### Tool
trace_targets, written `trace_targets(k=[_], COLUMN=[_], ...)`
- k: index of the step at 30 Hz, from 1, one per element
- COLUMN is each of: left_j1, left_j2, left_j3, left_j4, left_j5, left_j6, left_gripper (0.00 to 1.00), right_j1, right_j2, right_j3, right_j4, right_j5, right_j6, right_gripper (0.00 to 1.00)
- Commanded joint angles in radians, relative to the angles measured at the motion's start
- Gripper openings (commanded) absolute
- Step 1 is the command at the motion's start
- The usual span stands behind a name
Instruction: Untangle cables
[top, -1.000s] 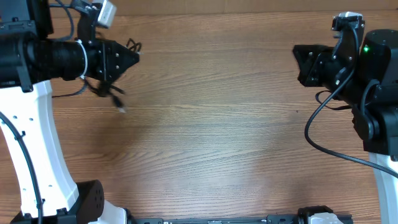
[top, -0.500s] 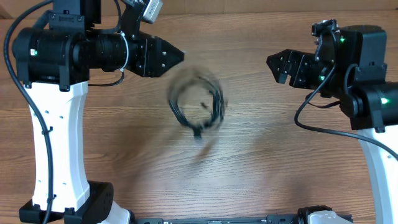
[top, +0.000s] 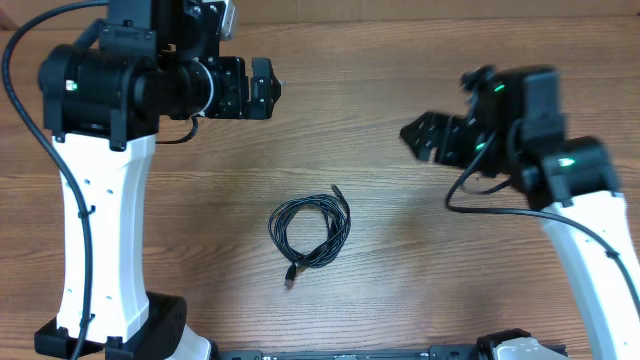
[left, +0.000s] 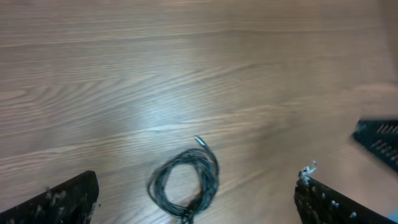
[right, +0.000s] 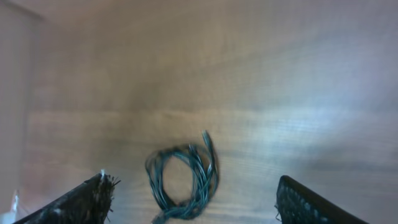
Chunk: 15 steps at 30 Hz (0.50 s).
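All cables (top: 312, 232) lay coiled in 1 bundle toward the surface's (top: 420, 290) front edge; untangling not begun. Both spread, empty: left gripper (top: 270, 88) & right gripper (top: 412, 136).

Surface (top: 420, 290): light brown wood grain, grain running left to right. Lying directly on it, near centre: cables (top: 311, 232), thin black cords coiled into one loose round bundle, flat on the wood. One end pokes out at the coil's upper right; a plug trails off lower left.
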<state>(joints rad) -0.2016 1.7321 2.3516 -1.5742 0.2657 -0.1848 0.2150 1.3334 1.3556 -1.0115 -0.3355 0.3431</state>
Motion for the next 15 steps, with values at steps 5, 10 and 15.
trace_targets(k=[5, 10, 15], left_j1=[-0.055, -0.055, -0.055], left_j2=[-0.005, -0.004, -0.004], left_j3=[0.012, 0.012, 0.012], left_j4=[0.016, 0.013, -0.014], left_j5=[-0.146, -0.142, -0.143], left_j6=[-0.055, -0.055, -0.055], left_gripper=[1.00, 1.00, 1.00], right_j1=[0.195, 0.312, 0.404], right_j2=[0.004, 0.004, 0.004], right_j3=[-0.307, -0.415, -0.474], right_j4=[0.122, 0.142, 0.230], right_j5=[0.060, 0.282, 0.363], right_j6=[0.227, 0.504, 0.771], right_gripper=[0.81, 0.76, 0.68])
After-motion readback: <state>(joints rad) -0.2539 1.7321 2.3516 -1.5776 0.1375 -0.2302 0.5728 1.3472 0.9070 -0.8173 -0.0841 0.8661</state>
